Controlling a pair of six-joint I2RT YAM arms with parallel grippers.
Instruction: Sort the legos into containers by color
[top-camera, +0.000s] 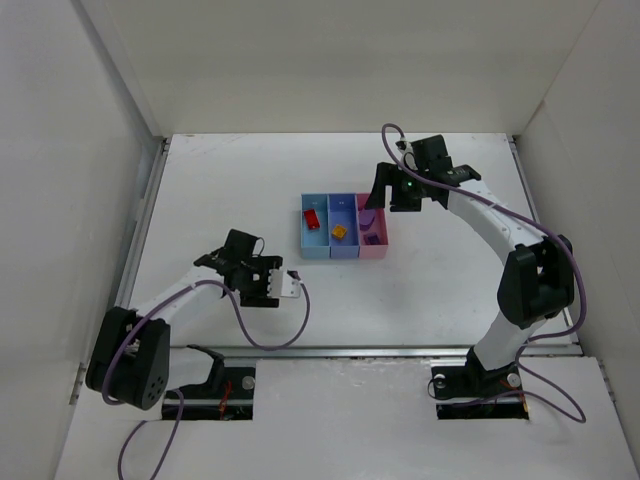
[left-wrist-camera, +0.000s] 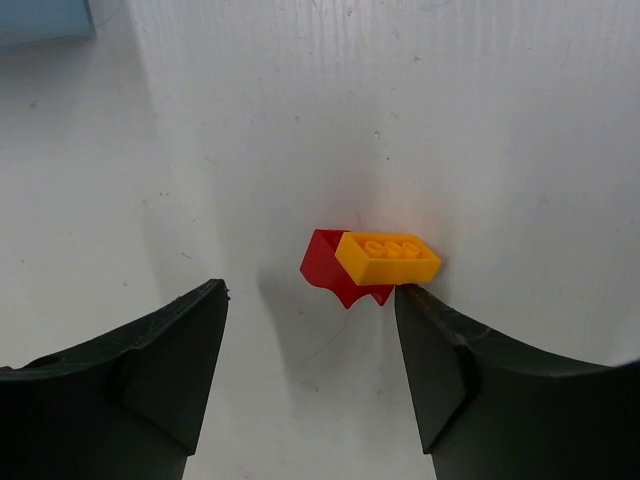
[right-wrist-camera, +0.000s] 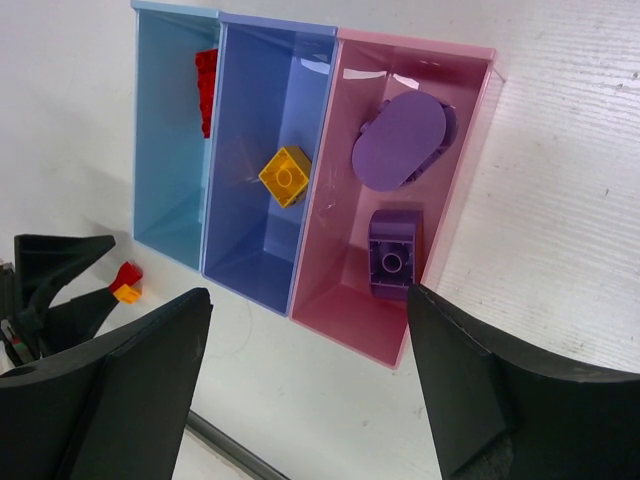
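Three joined bins stand mid-table: light blue (top-camera: 315, 238), periwinkle (top-camera: 344, 244), pink (top-camera: 372, 246). In the right wrist view the light blue bin (right-wrist-camera: 165, 190) holds a red lego (right-wrist-camera: 206, 78). The periwinkle bin (right-wrist-camera: 250, 240) holds a yellow one (right-wrist-camera: 286, 176). The pink bin (right-wrist-camera: 345, 290) holds a purple oval piece (right-wrist-camera: 398, 142) and a purple brick (right-wrist-camera: 392, 255). My right gripper (top-camera: 388, 198) (right-wrist-camera: 308, 293) is open and empty above the bins. My left gripper (top-camera: 228, 255) (left-wrist-camera: 308, 295) is open low over the table. A yellow-orange lego (left-wrist-camera: 388, 258) sits on a red lego (left-wrist-camera: 325, 262) just ahead of its right fingertip.
White enclosure walls stand at the left, back and right. A dark rail (top-camera: 380, 350) runs along the table's near edge. A purple cable (top-camera: 270, 335) loops beside the left arm. The left gripper's fingers (right-wrist-camera: 55, 275) and the stacked legos (right-wrist-camera: 127, 283) show left of the bins.
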